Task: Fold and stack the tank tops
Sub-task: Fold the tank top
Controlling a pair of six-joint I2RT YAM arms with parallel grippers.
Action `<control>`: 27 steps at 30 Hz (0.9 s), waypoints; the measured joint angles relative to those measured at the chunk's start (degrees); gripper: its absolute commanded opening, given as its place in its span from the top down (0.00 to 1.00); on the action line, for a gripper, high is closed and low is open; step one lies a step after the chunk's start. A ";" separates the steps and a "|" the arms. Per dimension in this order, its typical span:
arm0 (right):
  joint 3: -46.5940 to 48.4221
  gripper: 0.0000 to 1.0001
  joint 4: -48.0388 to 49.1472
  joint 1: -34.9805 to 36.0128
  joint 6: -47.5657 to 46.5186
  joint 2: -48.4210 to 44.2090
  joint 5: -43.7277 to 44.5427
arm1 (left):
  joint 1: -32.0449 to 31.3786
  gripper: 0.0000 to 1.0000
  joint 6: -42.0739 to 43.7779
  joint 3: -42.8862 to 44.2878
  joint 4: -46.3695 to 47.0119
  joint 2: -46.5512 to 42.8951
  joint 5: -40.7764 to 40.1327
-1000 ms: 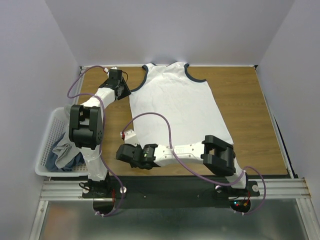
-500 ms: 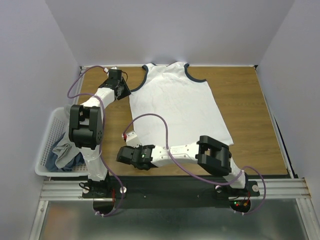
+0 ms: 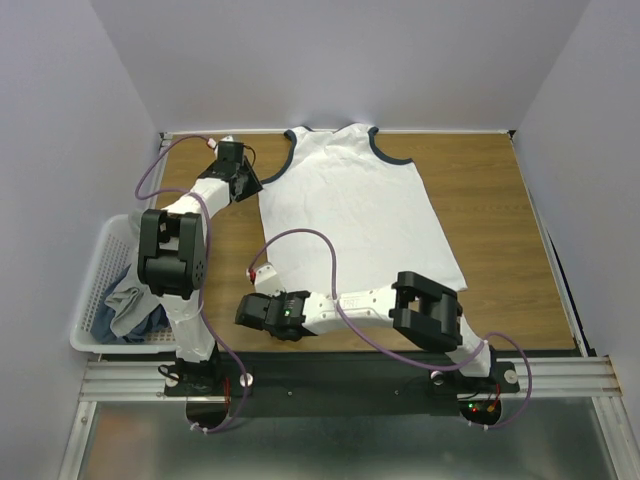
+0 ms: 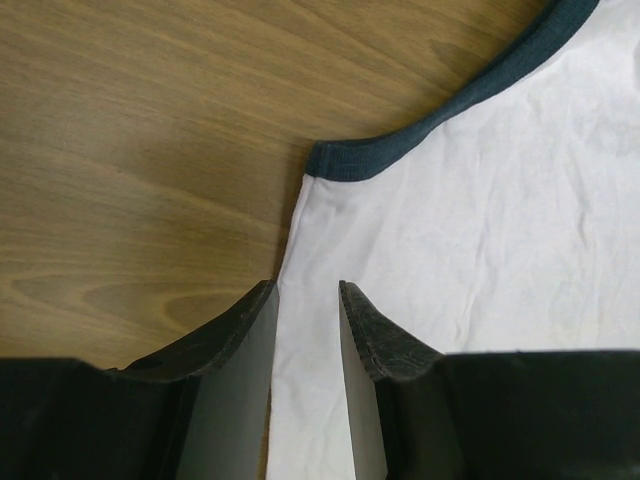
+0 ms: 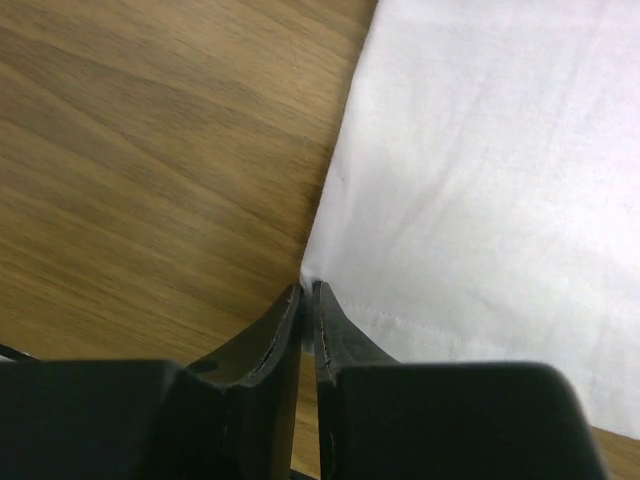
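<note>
Right gripper, near-left over the wooden table: jaws pinched nearly together on the near-left hem corner of the white tank top, a sliver of cloth between the tips. To the left, beside the table's near-left edge, a white lattice basket holds crumpled grey tank tops. The white tank top lies flat, hem near, neck at the far edge. Left gripper, far-left: jaws apart, straddling the top's left side edge just below the navy armhole edging; cloth lies flat below the raised fingers, not pinched.
</note>
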 measured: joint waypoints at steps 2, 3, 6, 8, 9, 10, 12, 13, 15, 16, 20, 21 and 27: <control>-1.27 0.94 0.37 -0.04 0.24 -0.92 -0.15 | 0.00 0.59 -0.76 -1.42 1.09 -0.04 0.00; -2.75 0.96 1.29 -0.02 0.31 -1.75 -0.42 | 0.00 0.58 -1.29 -2.23 1.38 -0.11 0.02; -7.93 1.00 3.45 -0.04 0.28 -5.31 -2.62 | 0.00 0.58 -2.89 -5.81 2.71 -1.09 0.11; -12.63 1.00 4.42 -0.02 0.22 -8.92 -4.87 | 0.00 0.55 -4.33 -9.18 3.93 -2.54 0.20; -14.45 1.00 4.59 -0.02 0.22 -10.38 -5.79 | 0.00 0.54 -4.85 -10.38 4.42 -3.23 0.24; -16.59 1.00 5.31 -0.02 0.20 -12.17 -7.02 | 0.00 0.54 -5.33 -11.45 4.94 -3.82 0.52; -19.43 1.00 5.53 -0.02 0.28 -15.04 -8.41 | 0.00 0.53 -6.21 -13.62 6.71 -5.03 1.05; -20.46 1.00 5.79 -0.02 0.28 -16.37 -9.25 | 0.00 0.53 -6.60 -14.32 7.41 -5.35 1.27; -21.79 1.00 6.43 -0.02 0.31 -18.34 -10.16 | -0.02 0.52 -7.23 -15.43 8.90 -5.68 1.73; -22.16 1.00 6.58 -0.02 0.33 -19.08 -10.62 | -0.04 0.53 -7.52 -16.02 9.86 -5.75 1.99; -22.88 1.00 7.10 -0.02 0.44 -21.55 -11.80 | -0.39 0.53 -8.22 -17.42 11.37 -5.75 2.62; -22.88 1.00 7.23 -0.02 0.44 -21.90 -11.96 | -0.55 0.52 -8.26 -17.42 11.58 -5.68 2.80; -22.95 1.00 8.11 -0.02 0.90 -22.27 -12.66 | -1.64 0.53 -8.28 -17.31 13.07 -5.22 2.93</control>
